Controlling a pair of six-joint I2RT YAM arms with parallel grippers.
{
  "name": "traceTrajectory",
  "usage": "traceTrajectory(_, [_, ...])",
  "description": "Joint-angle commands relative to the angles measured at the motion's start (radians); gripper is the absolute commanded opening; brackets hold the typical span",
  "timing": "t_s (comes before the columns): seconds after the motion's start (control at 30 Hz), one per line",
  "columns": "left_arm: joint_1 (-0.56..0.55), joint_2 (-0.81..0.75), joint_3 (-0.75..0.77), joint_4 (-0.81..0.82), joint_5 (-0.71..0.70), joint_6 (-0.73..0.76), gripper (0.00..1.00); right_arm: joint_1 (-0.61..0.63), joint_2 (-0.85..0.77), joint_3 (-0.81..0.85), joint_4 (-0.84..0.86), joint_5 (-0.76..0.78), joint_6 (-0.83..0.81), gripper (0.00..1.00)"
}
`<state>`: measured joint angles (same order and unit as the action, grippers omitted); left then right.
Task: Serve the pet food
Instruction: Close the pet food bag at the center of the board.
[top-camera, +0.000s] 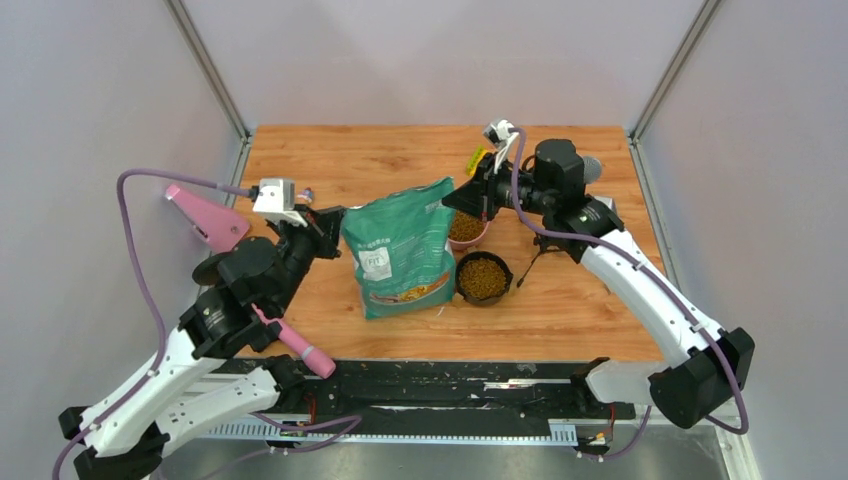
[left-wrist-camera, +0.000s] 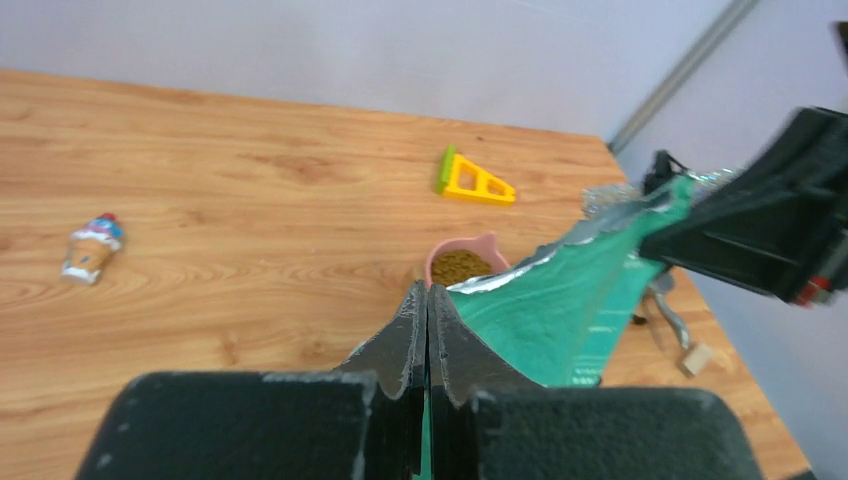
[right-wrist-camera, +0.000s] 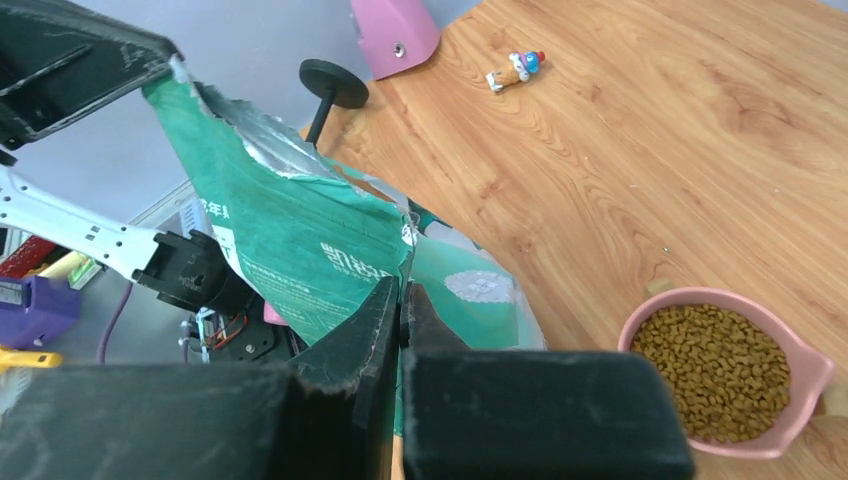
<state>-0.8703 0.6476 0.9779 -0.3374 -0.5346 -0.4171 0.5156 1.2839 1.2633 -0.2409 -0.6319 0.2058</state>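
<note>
The green bag (top-camera: 400, 250) stands up on the table (top-camera: 300, 160), and both arms hold it by its top. The left gripper (top-camera: 335, 222) pinches the bag's top left corner with its fingers pressed tight together, and the right gripper (top-camera: 455, 198) pinches the top right corner the same way. The pet food (top-camera: 483, 278) lies in two bowls on the right of the bag: the black bowl (top-camera: 461, 268) just beside it, and the pink bowl (top-camera: 470, 246) under the bag's top right corner.

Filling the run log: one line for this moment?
left fingers: shut on bag | right fingers: shut on bag | pink bowl, black bowl: pet food in both
</note>
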Motion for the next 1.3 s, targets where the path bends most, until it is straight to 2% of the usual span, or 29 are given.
traceTrajectory(0.0, [0.005,0.085,0.041,-0.095,-0.202,-0.033,0.0,-0.046,-0.052,-0.017,0.103,0.046,-0.047,0.0])
traceTrajectory(0.1, [0.005,0.085,0.039,-0.058,-0.192,-0.009,0.0,-0.046,-0.055,-0.031,0.097,-0.104,-0.117,0.0])
traceTrajectory(0.2, [0.005,0.058,0.031,-0.018,-0.108,0.038,0.0,-0.046,-0.041,-0.031,0.096,-0.218,-0.185,0.0])
traceTrajectory(0.37, [0.006,0.009,-0.007,0.051,0.197,0.136,0.0,-0.046,0.078,0.047,0.109,-0.353,-0.176,0.12])
traceTrajectory(0.47, [0.005,-0.002,-0.008,0.049,0.251,0.143,0.0,-0.046,0.149,0.115,0.108,-0.415,-0.169,0.25])
traceTrajectory(0.63, [0.005,-0.009,-0.007,0.028,0.221,0.139,0.0,-0.039,0.186,0.152,0.11,-0.511,-0.199,0.46])
traceTrajectory(0.73, [0.005,-0.015,-0.012,0.029,0.208,0.137,0.0,-0.03,0.164,0.132,0.112,-0.538,-0.263,0.65])
traceTrajectory(0.87, [0.005,-0.011,-0.015,0.028,0.194,0.135,0.0,-0.011,0.13,0.101,0.131,-0.552,-0.343,0.71])
traceTrajectory(0.93, [0.005,-0.008,-0.016,0.029,0.186,0.13,0.0,-0.006,0.131,0.106,0.151,-0.54,-0.334,0.7])
traceTrajectory(0.97, [0.005,-0.006,-0.015,0.026,0.179,0.127,0.0,-0.005,0.137,0.116,0.152,-0.533,-0.325,0.65])
traceTrajectory(1.03, [0.005,-0.004,-0.011,0.013,0.143,0.114,0.0,-0.005,0.15,0.136,0.152,-0.519,-0.3,0.47])
traceTrajectory(1.1, [0.005,-0.002,-0.001,-0.006,0.078,0.092,0.0,-0.005,0.158,0.149,0.147,-0.507,-0.281,0.2])
traceTrajectory(1.17, [0.004,0.001,0.01,-0.035,-0.018,0.056,0.0,-0.005,0.149,0.148,0.14,-0.477,-0.251,0.03])
traceTrajectory(1.27, [0.006,0.017,0.028,-0.092,-0.221,0.003,0.0,-0.006,0.104,0.123,0.122,-0.401,-0.228,0.0])
